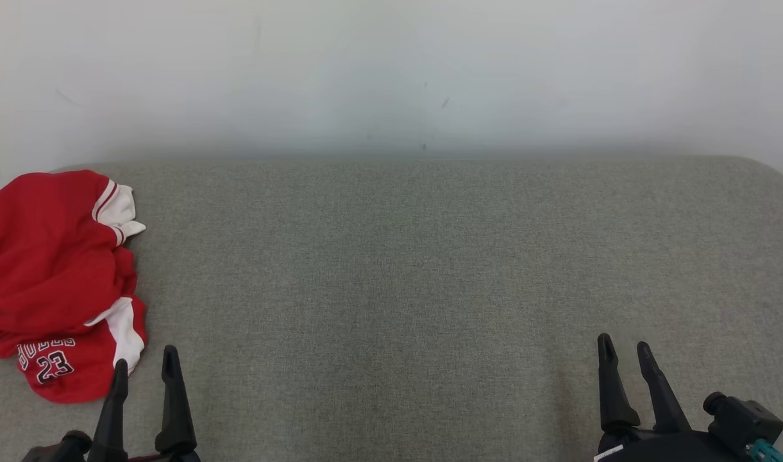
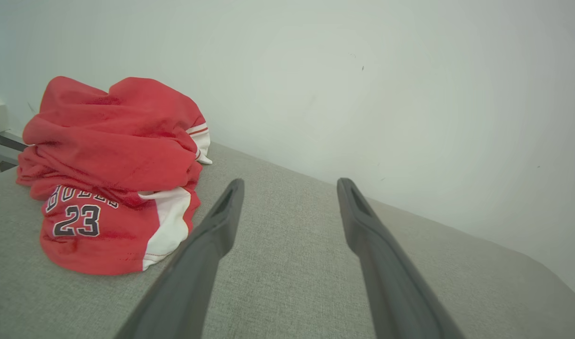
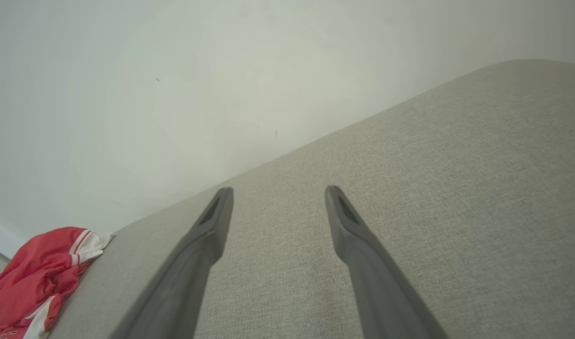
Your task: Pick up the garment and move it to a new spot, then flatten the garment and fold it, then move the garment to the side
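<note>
Garment (image 1: pixel 51 276) crumpled beside spread left gripper (image 1: pixel 145 357) — "23" plainest in left wrist view; right gripper (image 1: pixel 623 341) spread, empty.

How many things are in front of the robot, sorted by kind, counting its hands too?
Garments: 1, the crumpled red and white jersey
Hands: 2, the left hand and the right hand, both open and empty
Surfaces: 1, the grey fabric surface
Total: 4

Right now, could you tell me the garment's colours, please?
The garment is red with white panels, clearest in the left wrist view.
</note>
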Motion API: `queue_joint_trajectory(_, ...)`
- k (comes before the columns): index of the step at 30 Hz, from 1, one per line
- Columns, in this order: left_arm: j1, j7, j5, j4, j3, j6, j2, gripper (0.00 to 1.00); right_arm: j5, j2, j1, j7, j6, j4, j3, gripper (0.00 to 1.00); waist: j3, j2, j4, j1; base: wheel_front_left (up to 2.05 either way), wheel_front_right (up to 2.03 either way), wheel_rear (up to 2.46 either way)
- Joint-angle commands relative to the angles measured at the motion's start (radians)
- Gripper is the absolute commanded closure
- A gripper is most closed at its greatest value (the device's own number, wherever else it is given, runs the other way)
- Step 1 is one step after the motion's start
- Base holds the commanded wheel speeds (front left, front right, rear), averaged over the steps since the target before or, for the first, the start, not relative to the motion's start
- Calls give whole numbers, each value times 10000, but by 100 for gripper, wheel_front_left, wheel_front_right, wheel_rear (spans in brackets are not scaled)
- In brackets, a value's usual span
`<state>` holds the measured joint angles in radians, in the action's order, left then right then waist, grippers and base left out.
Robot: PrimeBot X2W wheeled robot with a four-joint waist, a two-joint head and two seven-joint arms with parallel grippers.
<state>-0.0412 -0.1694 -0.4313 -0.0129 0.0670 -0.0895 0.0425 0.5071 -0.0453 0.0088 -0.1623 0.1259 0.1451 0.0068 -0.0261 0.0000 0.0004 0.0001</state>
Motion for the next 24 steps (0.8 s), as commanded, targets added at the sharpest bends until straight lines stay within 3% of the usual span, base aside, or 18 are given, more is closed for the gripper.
queue_joint_trajectory(1, -77, -110, 270, 181, 63, -54, 79, 0, -264, -52, 97, -108, 61, -115, -51, 0, -9, 0, 2, 0, 0, 0, 0)
queue_joint_trajectory(24, -266, -618, 2606, -88, 276, -245, 232, 0, -2333, -61, 289, -661, 57, -275, 2, 0, -75, 0, -49, -1, 0, 0, 0)
